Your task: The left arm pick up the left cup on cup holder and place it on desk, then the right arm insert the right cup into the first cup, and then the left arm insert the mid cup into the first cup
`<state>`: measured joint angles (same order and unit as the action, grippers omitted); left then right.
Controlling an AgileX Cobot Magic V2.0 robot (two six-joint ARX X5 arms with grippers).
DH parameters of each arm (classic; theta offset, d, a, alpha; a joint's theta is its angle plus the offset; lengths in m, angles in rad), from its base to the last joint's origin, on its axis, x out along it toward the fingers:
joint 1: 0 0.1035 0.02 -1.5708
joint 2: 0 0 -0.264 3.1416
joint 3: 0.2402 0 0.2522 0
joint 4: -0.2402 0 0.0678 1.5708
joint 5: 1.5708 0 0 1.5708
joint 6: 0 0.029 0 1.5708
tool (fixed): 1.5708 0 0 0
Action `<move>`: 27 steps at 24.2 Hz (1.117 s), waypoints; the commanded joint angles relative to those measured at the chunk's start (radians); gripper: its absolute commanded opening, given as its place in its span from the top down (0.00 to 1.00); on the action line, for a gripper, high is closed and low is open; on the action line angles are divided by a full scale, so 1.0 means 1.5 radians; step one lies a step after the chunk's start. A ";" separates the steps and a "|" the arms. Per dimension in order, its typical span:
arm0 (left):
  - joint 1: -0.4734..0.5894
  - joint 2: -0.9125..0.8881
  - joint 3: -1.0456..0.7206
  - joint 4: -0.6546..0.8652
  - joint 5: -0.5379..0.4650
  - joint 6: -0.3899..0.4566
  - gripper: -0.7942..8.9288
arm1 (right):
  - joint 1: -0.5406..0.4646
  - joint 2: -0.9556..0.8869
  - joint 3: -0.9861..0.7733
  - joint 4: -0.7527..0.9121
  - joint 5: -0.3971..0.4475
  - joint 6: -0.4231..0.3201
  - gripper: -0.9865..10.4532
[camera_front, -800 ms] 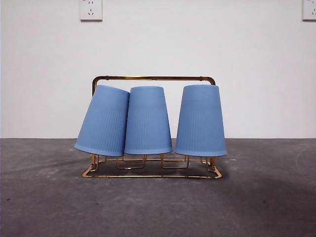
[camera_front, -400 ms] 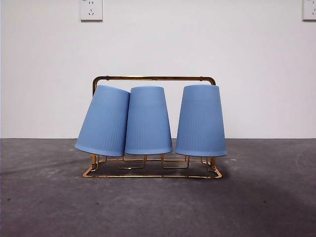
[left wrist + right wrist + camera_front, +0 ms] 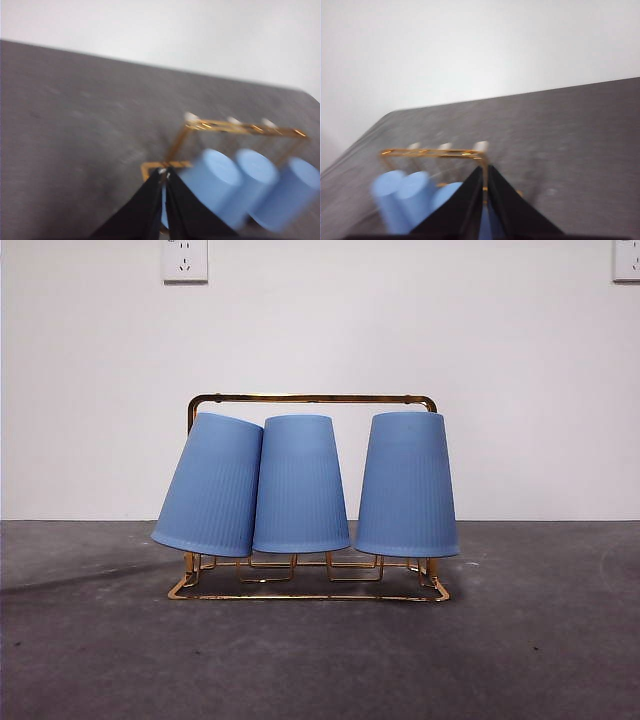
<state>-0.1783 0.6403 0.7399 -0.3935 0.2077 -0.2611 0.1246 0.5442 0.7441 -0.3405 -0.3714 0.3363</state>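
Step one is not yet begun: three ribbed blue plastic cups, left (image 3: 209,485), middle (image 3: 300,485) and right (image 3: 407,485), sit upside down on the shiny gold wire cup holder (image 3: 310,398) on the dark grey bench (image 3: 320,660). Left gripper (image 3: 164,173) and right gripper (image 3: 484,170) are rising, jaws closed and empty; next, I judge, the left must open its jaws and descend over the tilted left cup.

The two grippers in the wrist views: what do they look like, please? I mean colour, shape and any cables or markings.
Both are plain matte black. The left gripper and the right gripper each have two flat, wedge-shaped jaws, wide at the base and narrowing to a thin tip. No cables, labels or markings show on them. Both pictures are blurred, so fine detail cannot be told. The front view shows neither arm.
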 commanded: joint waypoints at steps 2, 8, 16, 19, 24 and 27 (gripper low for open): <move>-0.017 0.076 0.102 -0.090 0.079 0.063 0.91 | 0.008 0.064 0.094 -0.073 -0.073 -0.055 0.90; -0.060 0.145 0.191 -0.173 0.153 0.128 0.91 | 0.020 0.130 0.171 -0.175 -0.140 -0.125 0.90; -0.118 0.151 0.201 -0.214 0.175 0.156 0.91 | 0.034 0.145 0.185 -0.267 -0.143 -0.178 0.90; -0.120 0.151 0.201 -0.217 0.174 0.157 0.84 | 0.034 0.146 0.185 -0.273 -0.143 -0.177 0.90; -0.120 0.151 0.201 -0.216 0.174 0.157 0.35 | 0.034 0.146 0.185 -0.272 -0.141 -0.176 0.54; -0.120 0.151 0.201 -0.215 0.174 0.156 0.31 | 0.034 0.146 0.185 -0.270 -0.142 -0.174 0.48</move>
<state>-0.3523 0.8612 1.0218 -0.7261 0.4679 -0.0372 0.1703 0.7589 1.0016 -0.7517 -0.5816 0.0822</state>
